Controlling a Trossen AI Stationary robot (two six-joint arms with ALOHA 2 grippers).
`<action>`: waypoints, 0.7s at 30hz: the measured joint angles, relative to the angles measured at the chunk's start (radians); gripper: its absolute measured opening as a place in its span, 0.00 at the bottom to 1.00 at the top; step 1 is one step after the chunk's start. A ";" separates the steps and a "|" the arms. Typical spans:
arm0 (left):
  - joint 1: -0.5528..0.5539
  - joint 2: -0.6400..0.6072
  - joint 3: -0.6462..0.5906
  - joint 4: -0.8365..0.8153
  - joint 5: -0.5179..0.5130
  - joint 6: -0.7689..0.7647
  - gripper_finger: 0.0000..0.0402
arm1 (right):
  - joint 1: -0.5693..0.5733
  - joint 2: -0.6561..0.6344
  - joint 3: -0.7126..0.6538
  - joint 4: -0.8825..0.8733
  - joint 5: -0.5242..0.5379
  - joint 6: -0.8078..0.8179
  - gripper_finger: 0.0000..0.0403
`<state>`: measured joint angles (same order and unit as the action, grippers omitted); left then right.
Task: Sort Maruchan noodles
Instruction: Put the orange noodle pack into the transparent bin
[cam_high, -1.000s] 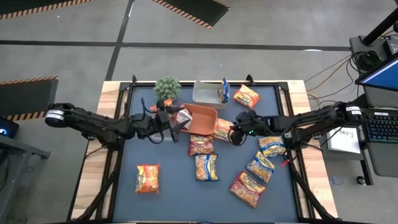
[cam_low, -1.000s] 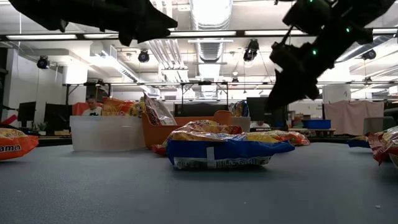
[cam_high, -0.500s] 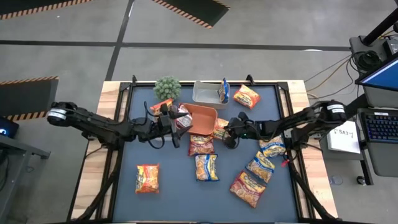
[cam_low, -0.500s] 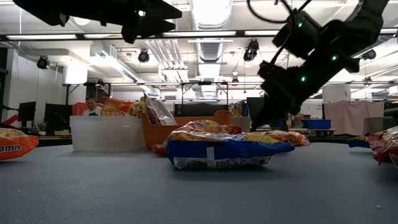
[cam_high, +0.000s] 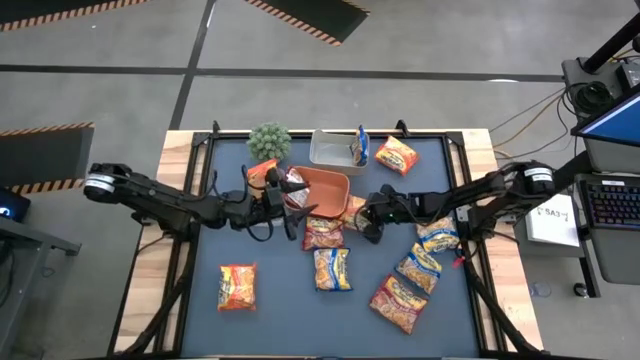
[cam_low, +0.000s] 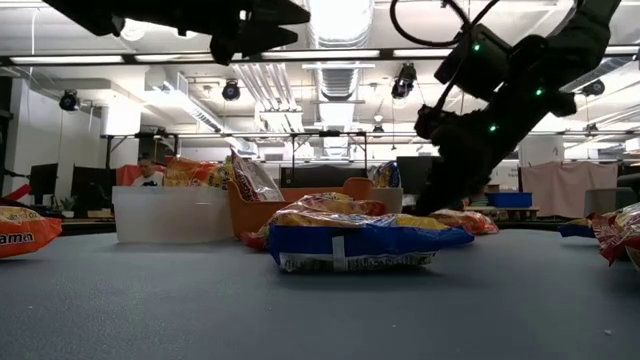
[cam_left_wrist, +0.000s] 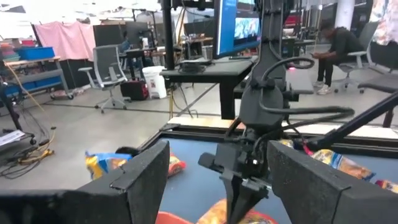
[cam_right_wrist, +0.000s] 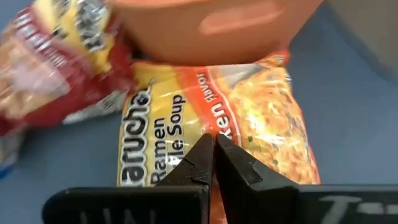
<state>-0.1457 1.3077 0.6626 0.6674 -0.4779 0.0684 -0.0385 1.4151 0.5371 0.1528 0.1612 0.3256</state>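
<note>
While the right end effector (cam_right_wrist: 214, 144) sits clenched on the orange noodle packet (cam_right_wrist: 211, 118) lying against the orange tray (cam_high: 322, 190), the step in hand is picking it up; next it likely needs a lift clear of the tray's edge. Beside the tray, the left end effector (cam_high: 296, 205) hovers spread and empty. I count about ten packets on the surface (cam_high: 280, 300), one tray, two clear tubs (cam_high: 330, 152).
</note>
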 joint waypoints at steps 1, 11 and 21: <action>-0.003 0.003 0.002 -0.006 0.000 0.000 0.63 | 0.001 -0.016 -0.001 -0.025 -0.031 0.016 0.02; -0.031 0.112 0.106 -0.073 0.009 0.000 0.63 | 0.010 -0.138 -0.005 -0.184 -0.266 0.109 0.02; -0.048 0.266 0.226 -0.170 0.025 0.000 0.63 | -0.022 -0.414 -0.001 -0.341 -0.251 0.123 0.02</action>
<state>-0.1936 1.5733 0.8882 0.4973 -0.4524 0.0683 -0.0607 1.0007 0.5358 -0.1880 -0.0902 0.4482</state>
